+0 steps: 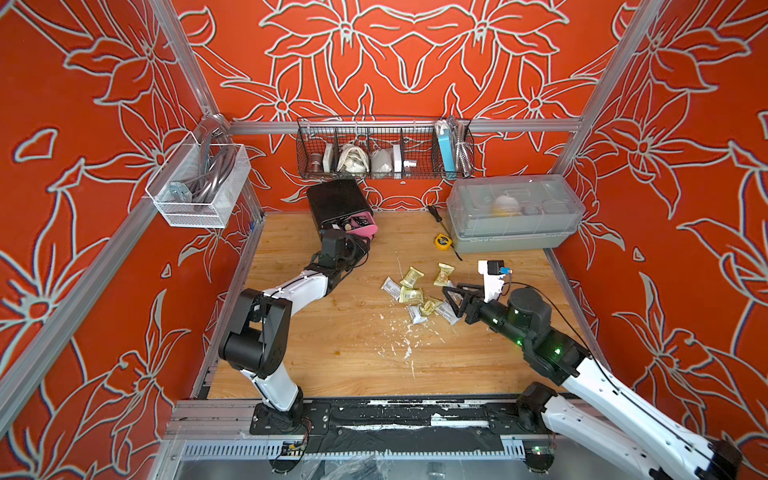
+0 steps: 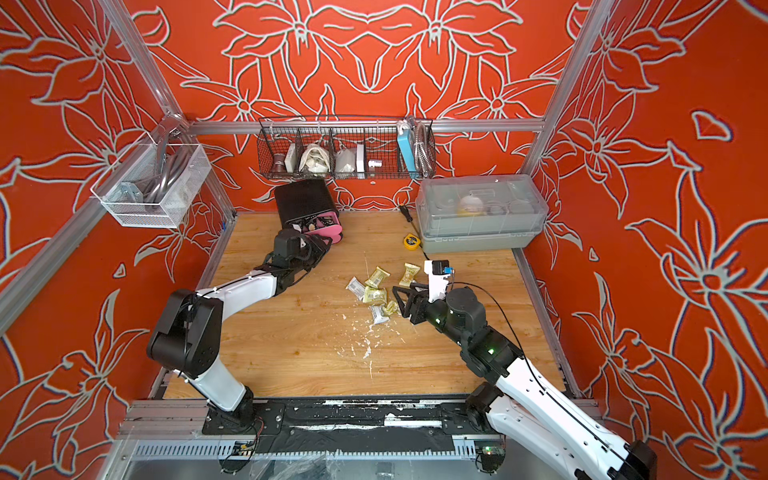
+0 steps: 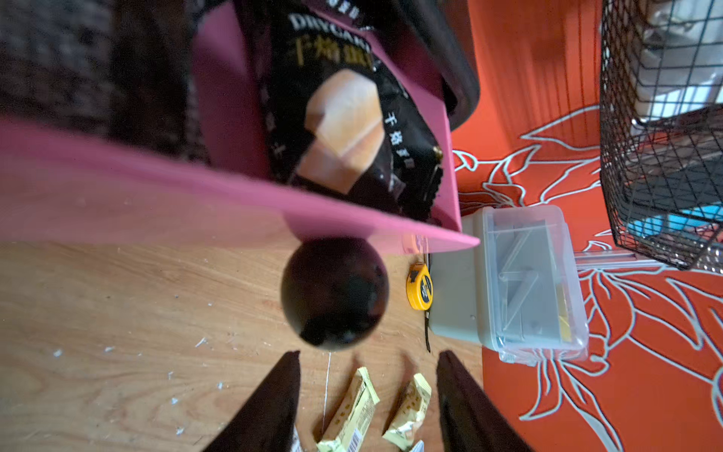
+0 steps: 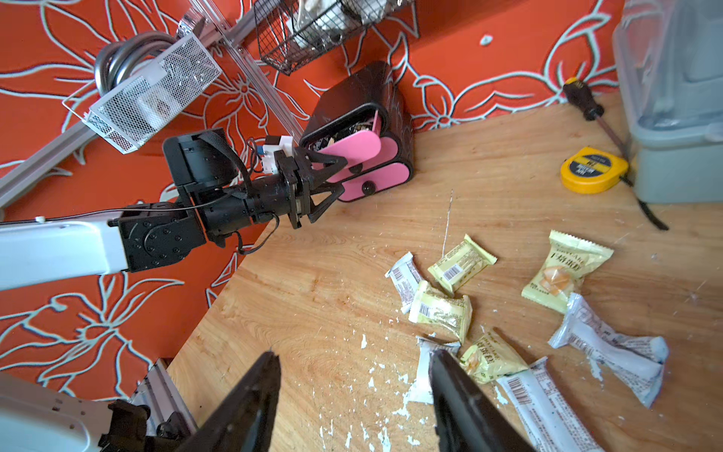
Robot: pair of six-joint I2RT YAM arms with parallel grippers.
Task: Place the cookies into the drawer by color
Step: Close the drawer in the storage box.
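Observation:
The drawer (image 1: 338, 201) is a black mini chest with pink fronts at the back left of the table. Its top drawer (image 3: 156, 203) stands pulled out, with a black cookie (image 3: 344, 125) inside. My left gripper (image 1: 361, 245) is open just short of that drawer's round black knob (image 3: 334, 291), with nothing between its fingers. Yellow cookies (image 1: 411, 277) and white cookies (image 1: 390, 288) lie scattered mid-table. My right gripper (image 4: 356, 355) hovers open and empty over the right edge of that pile. One of its fingers (image 4: 450, 375) sits over a white packet (image 4: 424, 375).
A grey lidded box (image 1: 513, 212) fills the back right corner, with a yellow tape measure (image 1: 441, 242) and a screwdriver (image 1: 435, 212) beside it. A wire basket (image 1: 384, 147) hangs on the back wall and a white mesh basket (image 1: 199, 183) on the left rail. White flecks (image 1: 405, 345) dot the wood.

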